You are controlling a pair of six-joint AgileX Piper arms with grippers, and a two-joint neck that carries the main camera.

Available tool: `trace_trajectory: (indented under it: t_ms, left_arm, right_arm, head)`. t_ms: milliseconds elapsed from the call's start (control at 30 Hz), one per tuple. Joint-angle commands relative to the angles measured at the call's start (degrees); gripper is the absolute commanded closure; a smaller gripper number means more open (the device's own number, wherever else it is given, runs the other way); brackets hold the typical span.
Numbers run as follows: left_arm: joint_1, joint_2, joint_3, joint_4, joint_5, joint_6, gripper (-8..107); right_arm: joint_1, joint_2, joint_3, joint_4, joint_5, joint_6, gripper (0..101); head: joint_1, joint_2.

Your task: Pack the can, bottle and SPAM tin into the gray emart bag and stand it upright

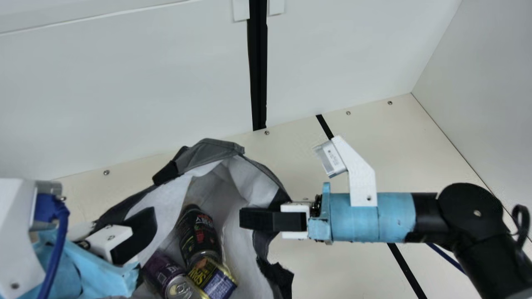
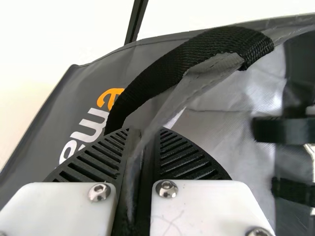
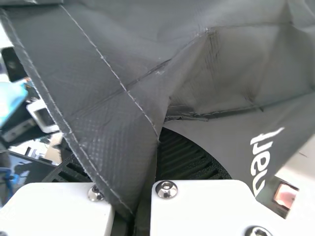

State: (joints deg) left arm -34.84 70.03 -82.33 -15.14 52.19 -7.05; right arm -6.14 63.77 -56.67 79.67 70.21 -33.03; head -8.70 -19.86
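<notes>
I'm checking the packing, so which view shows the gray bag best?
The main view: it looks into the gray bag, onto the can, bottle and SPAM tin. The left wrist view shows its outer side, black handle and pale lining; the right wrist view, creased outer fabric.

Soft, even light fills the main view, with dimmer shade inside the bag (image 1: pixel 220 187) at lower centre, while glare bleaches the left wrist view's upper left nearly white.

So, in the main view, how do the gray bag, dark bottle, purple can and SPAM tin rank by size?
1. Gray bag, by far
2. Dark bottle
3. Purple can and SPAM tin: too alike to rank, the can being cut off
</notes>
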Motion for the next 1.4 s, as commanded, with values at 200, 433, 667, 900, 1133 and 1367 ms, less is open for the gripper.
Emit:
trace_trajectory:
  t_ms: [200,433,667,900,1133,1367]
  left_arm:
    - [-0.8,0.2,-5.6,-0.3,6.2,1.4,107]
    - [-1.7,1.7,-12.8,-1.0,13.6,3.0,107]
    - [-4.3,3.8,-15.7,-1.5,17.7,4.1,107]
    - [-6.0,5.4,-15.1,-2.6,17.7,7.1,107]
    - [-2.4,8.9,-16.4,-7.5,17.7,13.9,107]
    - [2.6,14.2,-20.4,-12.3,17.7,20.7,107]
  right_arm:
    - [-2.0,-5.0,-3.0,-0.3,-0.3,7.7,101]
    - [-4.0,-8.1,-6.7,-2.5,-0.3,14.1,101]
    - [-5.4,-10.1,-10.0,-7.0,-0.3,20.5,101]
    - [-6.3,-10.9,-12.1,-12.4,-0.3,24.5,101]
    - [-7.6,-9.8,-11.4,-15.0,-0.3,23.5,101]
    - [-9.3,-6.2,-10.6,-10.5,-0.3,16.5,101]
  head:
    - [-1.3,-0.1]
    - [-1.3,-0.1]
    - [-1.3,-0.1]
    - [-1.3,-0.1]
    - [-1.3,-0.1]
    - [-1.3,-0.1]
